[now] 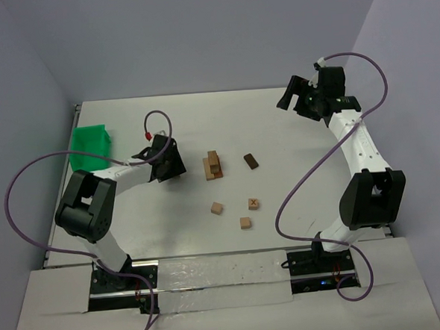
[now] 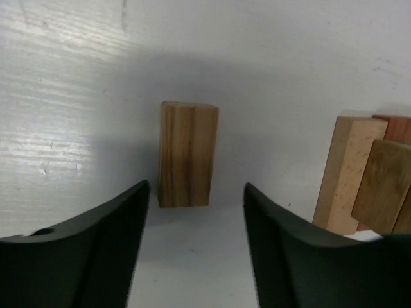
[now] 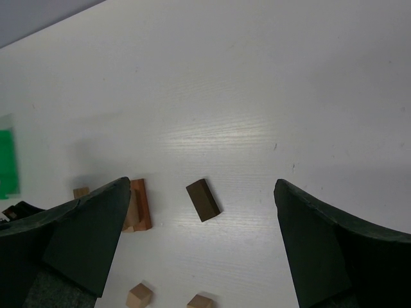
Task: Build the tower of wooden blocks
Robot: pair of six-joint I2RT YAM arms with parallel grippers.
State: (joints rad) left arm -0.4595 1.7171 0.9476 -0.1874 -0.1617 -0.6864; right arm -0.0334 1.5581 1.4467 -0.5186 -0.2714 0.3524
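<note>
- The left gripper [image 2: 196, 187] has its fingers [image 2: 122, 218] apart, low over the table [image 1: 297, 205]. They touch nothing.
- A tan wooden bar [image 2: 188, 154] lies flat just ahead of the gap between them.
- The tower [image 1: 214, 165], a short stack of tan blocks, stands just to the right of that bar, near the middle of the table.
- The right gripper [image 1: 291, 101] hangs high over the far right of the table, fingers [image 3: 96, 231] spread wide and holding nothing.
- A dark brown block [image 1: 250, 161] lies to the right of the tower.
- Nearer the arms sit the block marked X [image 1: 253, 203] and two plain cubes [image 1: 217, 208] [image 1: 245, 222].
- A green tray [image 1: 92, 147] sits at the far left edge.
</note>
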